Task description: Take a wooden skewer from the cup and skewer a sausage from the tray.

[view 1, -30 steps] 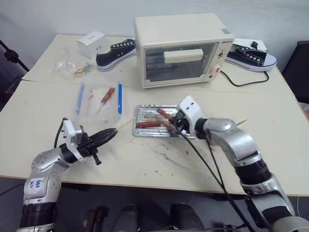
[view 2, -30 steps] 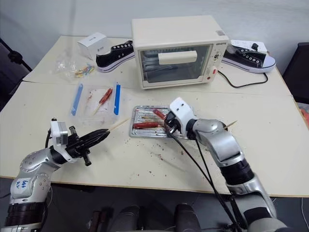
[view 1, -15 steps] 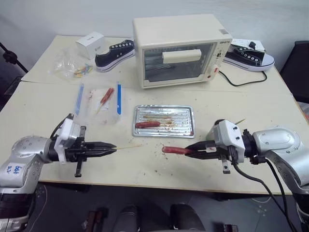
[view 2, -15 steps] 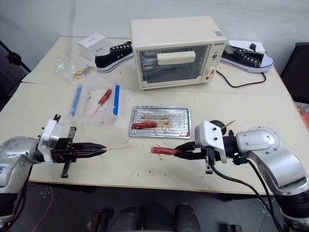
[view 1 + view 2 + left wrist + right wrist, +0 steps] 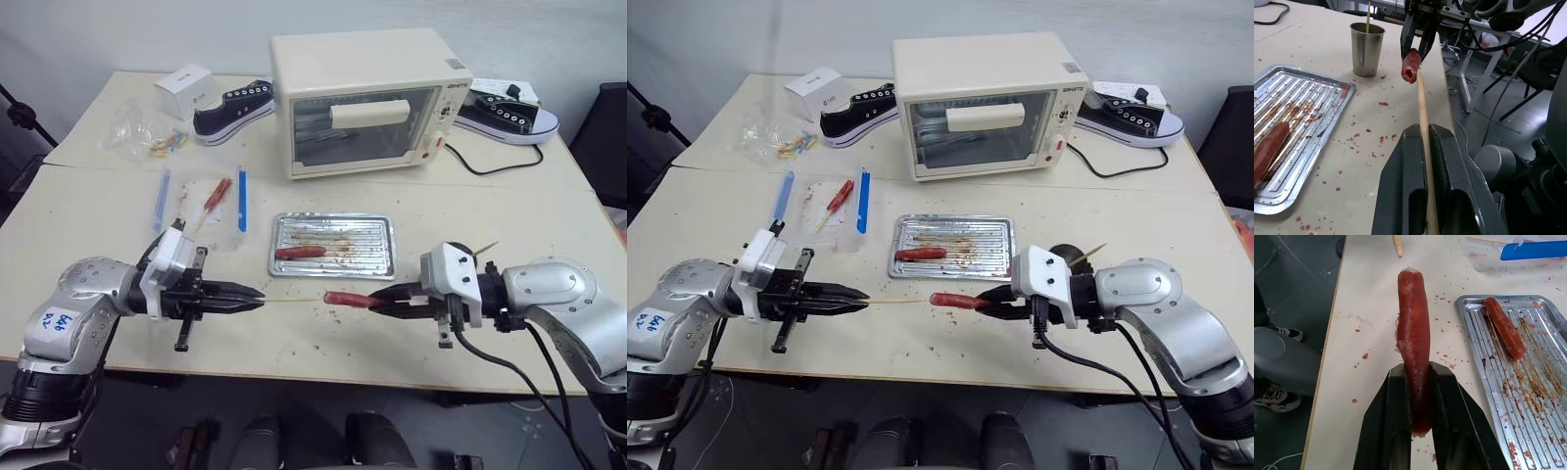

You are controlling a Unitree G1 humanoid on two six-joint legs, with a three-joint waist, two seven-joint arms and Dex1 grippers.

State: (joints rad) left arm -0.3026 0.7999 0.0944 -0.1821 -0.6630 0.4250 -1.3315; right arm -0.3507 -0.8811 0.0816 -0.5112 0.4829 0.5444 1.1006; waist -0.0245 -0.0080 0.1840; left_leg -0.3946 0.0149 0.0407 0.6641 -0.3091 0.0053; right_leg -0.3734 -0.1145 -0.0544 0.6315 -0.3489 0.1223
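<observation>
Wood stick (image 5: 294, 300): pinched in L gripper (image 5: 257, 298), lies level, tip at sausage end.
Sausage (image 5: 345, 300): pinched in R gripper (image 5: 377, 296), end-on to stick.

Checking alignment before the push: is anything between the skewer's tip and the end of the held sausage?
Nothing visible. The wooden skewer in the left claw points straight at the cut end of the sausage held by the right claw; its tip looks about at that end.
</observation>
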